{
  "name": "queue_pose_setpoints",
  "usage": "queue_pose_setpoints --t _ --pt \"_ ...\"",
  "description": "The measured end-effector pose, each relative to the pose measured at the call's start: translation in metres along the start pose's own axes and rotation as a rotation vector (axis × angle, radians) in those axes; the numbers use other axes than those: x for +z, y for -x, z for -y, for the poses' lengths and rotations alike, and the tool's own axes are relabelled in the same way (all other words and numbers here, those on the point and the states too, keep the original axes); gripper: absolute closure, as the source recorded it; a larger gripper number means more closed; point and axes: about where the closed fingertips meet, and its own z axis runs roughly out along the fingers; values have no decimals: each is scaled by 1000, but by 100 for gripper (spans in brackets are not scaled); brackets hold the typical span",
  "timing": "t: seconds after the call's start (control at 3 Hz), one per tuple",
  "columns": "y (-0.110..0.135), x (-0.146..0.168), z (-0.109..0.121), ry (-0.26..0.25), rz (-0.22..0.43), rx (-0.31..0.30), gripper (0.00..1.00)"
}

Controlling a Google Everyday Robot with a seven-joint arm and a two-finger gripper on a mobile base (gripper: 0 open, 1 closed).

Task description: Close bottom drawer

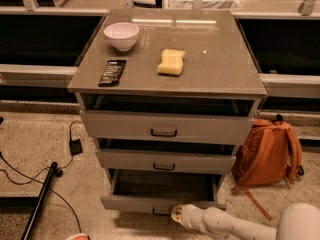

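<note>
The grey cabinet has three drawers. The bottom drawer [150, 202] is the lowest and narrowest; it stands pulled out, its shallow dark inside showing, with a small dark handle [161, 212] on the low front panel. My gripper [177, 214] is at the end of the white arm coming from the lower right. It sits against the front panel just right of the handle. The middle drawer [165, 161] and the top drawer [165, 128] are also slightly open above it.
On the cabinet top lie a white bowl [121, 35], a yellow sponge [171, 62] and a dark snack bar [112, 72]. An orange backpack [267, 153] leans at the cabinet's right. Cables [30, 176] and a black pole [40, 199] lie on the floor at left.
</note>
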Motion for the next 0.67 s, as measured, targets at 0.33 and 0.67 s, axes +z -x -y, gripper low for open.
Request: queue_pose_setpoints --t 0.33,0.67 --pt "1 1 1 -1 3 2 100" --pt "11 4 -1 94 70 -10 100"
